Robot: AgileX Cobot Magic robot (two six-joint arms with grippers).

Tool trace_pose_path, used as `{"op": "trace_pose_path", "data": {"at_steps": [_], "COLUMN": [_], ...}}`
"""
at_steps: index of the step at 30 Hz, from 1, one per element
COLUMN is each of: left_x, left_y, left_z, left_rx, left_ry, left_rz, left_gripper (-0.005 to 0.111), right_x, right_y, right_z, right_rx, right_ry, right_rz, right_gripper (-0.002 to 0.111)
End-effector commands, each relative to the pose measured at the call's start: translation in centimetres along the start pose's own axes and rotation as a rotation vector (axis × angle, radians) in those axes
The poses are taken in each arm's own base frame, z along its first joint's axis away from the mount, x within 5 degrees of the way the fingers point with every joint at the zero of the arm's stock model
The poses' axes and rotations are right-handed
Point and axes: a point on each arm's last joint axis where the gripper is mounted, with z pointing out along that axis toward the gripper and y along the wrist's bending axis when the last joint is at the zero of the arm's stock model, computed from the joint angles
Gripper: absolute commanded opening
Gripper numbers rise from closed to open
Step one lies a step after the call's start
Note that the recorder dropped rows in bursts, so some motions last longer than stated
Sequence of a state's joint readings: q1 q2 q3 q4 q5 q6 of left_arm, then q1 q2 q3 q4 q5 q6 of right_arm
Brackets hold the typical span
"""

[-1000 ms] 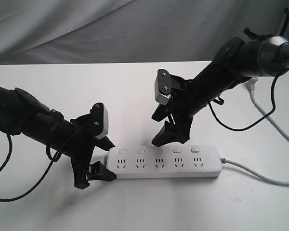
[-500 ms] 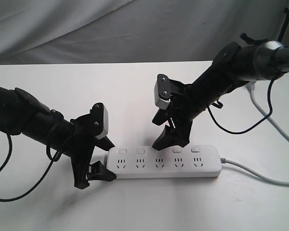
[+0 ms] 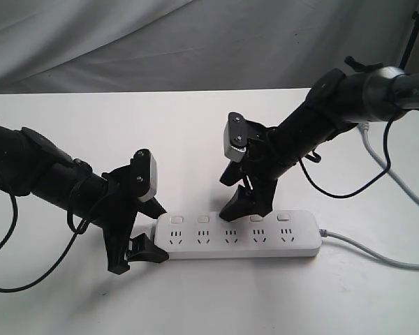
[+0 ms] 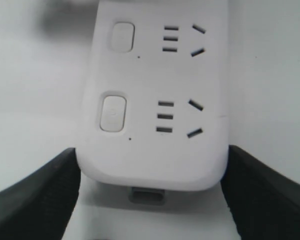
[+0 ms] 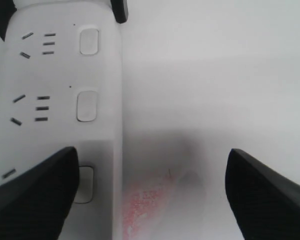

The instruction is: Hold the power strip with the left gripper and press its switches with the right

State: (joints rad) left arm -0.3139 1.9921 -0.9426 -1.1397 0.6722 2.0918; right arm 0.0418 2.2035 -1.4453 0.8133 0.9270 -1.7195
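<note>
Exterior view, lower centre: my left gripper clamps the left end of the power strip, likely a light, stiff, slick bar best pinched across its sides, my right gripper spread wide above its switches.

Only spotted movement on the right side, with the right hand sunk lower than a second ago and its tips now hanging just above the back edge of the power strip near the middle switches. Also noticed its arm lying flatter, with the wrist camera box carried down closer to the bench.
</note>
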Motion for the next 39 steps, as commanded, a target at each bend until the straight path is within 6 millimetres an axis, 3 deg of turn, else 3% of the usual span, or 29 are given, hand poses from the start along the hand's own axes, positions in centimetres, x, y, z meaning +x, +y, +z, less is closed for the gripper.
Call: {"op": "trace_pose_path", "data": {"at_steps": [1,13,24,30,36,39], "left_x": [-0.1,-0.1,-0.1,-0.1,-0.1,-0.1], "left_y": [0.2,0.2,0.2,0.2,0.2,0.2], "left_z": [0.1,0.1,0.1,0.1,0.1,0.1], "left_rx": [-0.014,-0.014,-0.014,-0.014,-0.014,-0.014], "left_ry": [0.002,0.002,0.002,0.002,0.002,0.002], "left_rz": [0.001,0.001,0.001,0.001,0.001,0.001], "left_gripper": [0.000,0.000,0.000,0.000,0.000,0.000], "right_x": [1.1,2.3,2.2,-0.2,-3.0,-3.1], "right_y": [-0.3,-0.3,-0.2,0.7,1.6,1.7], "right_z": [0.5,1.1,1.1,-0.8,-4.6,-4.7], "right_rx": [0.019,0.061,0.056,0.019,0.080,0.070], "right_ry": [0.060,0.118,0.103,-0.015,-0.071,-0.074], "right_rz": [-0.029,-0.062,-0.054,-0.077,-0.063,-0.066], "right_gripper": [0.074,0.074,0.074,0.074,0.074,0.074]}}
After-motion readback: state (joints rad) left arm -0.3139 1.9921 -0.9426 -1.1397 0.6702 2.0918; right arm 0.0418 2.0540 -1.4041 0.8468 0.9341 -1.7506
